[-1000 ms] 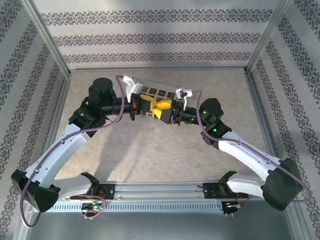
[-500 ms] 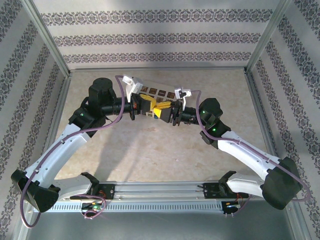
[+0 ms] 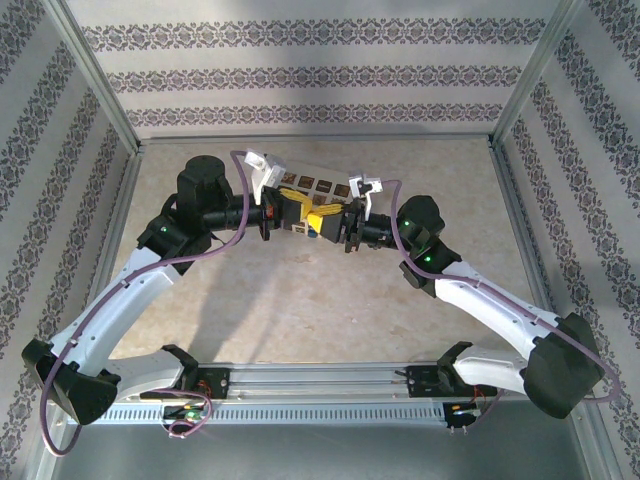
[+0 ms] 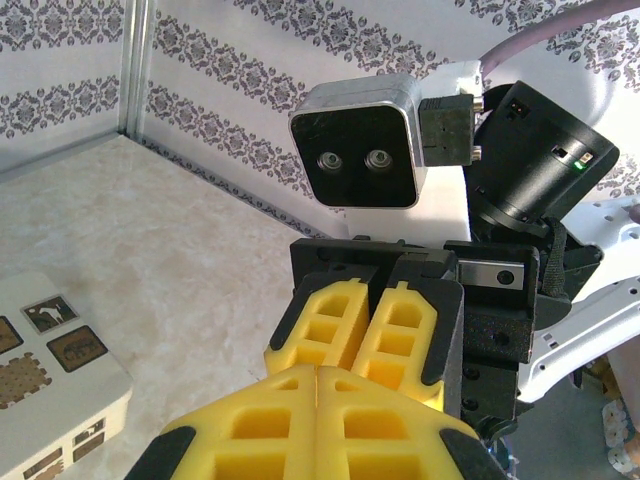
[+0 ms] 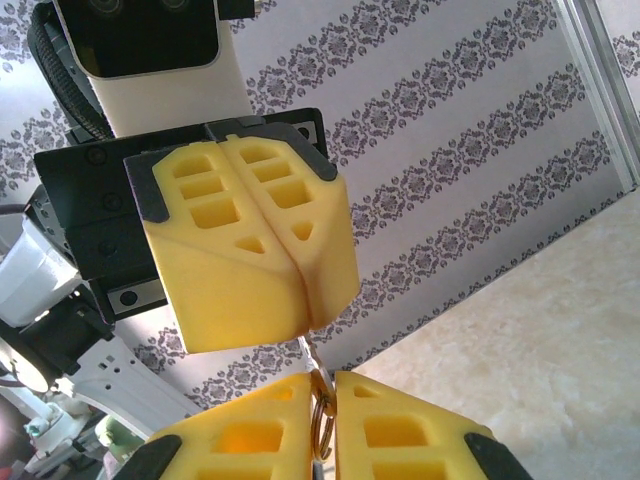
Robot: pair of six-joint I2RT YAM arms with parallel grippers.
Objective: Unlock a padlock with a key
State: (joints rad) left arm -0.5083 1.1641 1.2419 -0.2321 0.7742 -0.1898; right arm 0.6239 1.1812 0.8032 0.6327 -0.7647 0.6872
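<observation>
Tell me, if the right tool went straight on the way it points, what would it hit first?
Most likely the left tool: its shut yellow end faces the right tool, which is closing on a metal ring, almost tip to tip. The gap's depth is unclear.

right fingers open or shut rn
Nearly shut, still closing on a small brass ring: the right wrist view shows the yellow fingers of the right gripper almost together with the ring between them.
</observation>
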